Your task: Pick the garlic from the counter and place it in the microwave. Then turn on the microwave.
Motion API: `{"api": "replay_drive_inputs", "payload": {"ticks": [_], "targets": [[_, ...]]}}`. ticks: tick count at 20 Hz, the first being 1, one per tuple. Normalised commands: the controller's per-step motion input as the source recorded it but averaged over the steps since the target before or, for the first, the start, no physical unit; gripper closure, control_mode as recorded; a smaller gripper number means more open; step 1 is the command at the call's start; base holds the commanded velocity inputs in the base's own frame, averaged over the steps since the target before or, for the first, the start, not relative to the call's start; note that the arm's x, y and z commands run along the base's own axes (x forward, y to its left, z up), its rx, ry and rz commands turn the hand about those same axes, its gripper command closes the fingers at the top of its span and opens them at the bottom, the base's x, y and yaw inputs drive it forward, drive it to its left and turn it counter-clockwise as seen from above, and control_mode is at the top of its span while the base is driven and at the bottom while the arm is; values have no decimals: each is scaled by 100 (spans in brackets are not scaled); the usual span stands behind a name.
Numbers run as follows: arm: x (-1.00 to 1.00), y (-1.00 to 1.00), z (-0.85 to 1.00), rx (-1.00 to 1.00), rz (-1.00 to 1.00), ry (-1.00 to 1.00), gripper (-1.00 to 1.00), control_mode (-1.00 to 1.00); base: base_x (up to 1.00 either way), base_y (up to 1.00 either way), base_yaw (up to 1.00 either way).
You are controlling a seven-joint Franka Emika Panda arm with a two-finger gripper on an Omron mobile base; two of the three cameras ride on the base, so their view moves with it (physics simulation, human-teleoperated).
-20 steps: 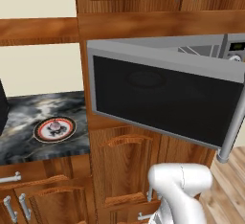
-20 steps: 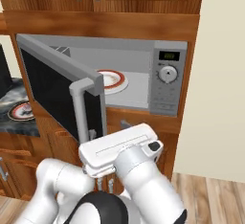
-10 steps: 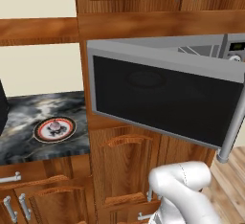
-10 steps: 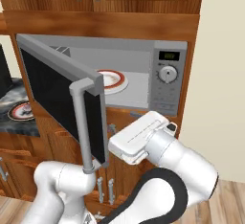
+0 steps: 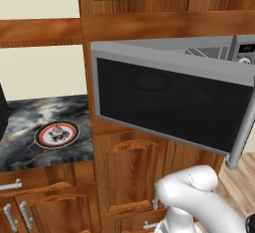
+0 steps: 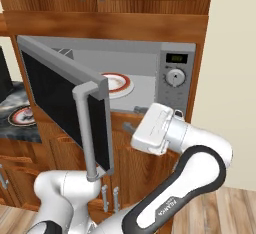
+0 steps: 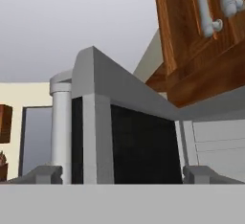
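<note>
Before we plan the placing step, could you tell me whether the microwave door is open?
Open: the microwave door swings outward, exposing the cavity.

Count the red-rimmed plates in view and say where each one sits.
2. One plate lies on the counter left of the microwave, carrying the garlic; the other plate lies inside the open microwave. Others may be hidden behind its door.
</note>
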Motion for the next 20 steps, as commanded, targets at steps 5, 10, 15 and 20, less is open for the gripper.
{"api": "replay_drive_inputs", "payload": {"ticks": [5,10,15,20], "targets": [[0,3,-10,-6,13,-13,-100,-100,0,0,0],[16,9,-3,0,1,-3,-100,-100,0,0,0],[28,4,-6,0,0,0,-100,-100,0,0,0],[15,23,-15,0,0,0,-100,-100,0,0,0]]}}
